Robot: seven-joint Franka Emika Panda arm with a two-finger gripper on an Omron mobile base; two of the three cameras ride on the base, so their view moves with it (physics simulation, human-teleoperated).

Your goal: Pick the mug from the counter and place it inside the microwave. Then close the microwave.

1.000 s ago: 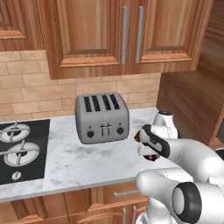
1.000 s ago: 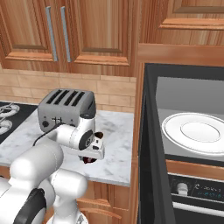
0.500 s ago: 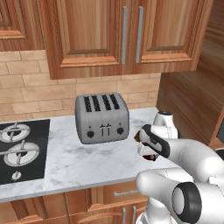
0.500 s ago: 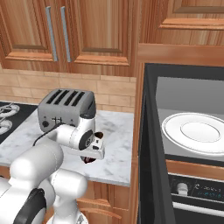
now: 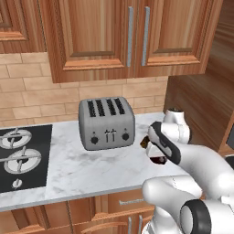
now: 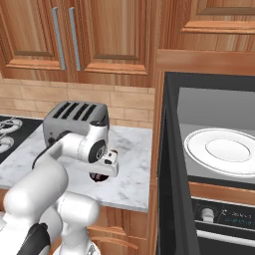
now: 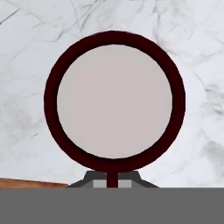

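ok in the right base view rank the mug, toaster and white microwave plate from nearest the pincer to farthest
1. Small dark red mug, directly under the pincer, gripped at its handle.
2. Silver four-slot toaster, behind on the marble counter.
3. Round white plate, far right inside the open microwave.

the white arm reaches forward from the base and bends at its dark elbow, so the wrist turns down and the hand points straight at the worktop (image 5: 68,169). the fingers (image 7: 112,180) are drawn together on the mug (image 7: 113,98), pinching the handle at the side nearest them, with the mug's round mouth lying just ahead of the fingers in the hand view. in the right base view the hand (image 6: 105,164) sits low, right over the mug.
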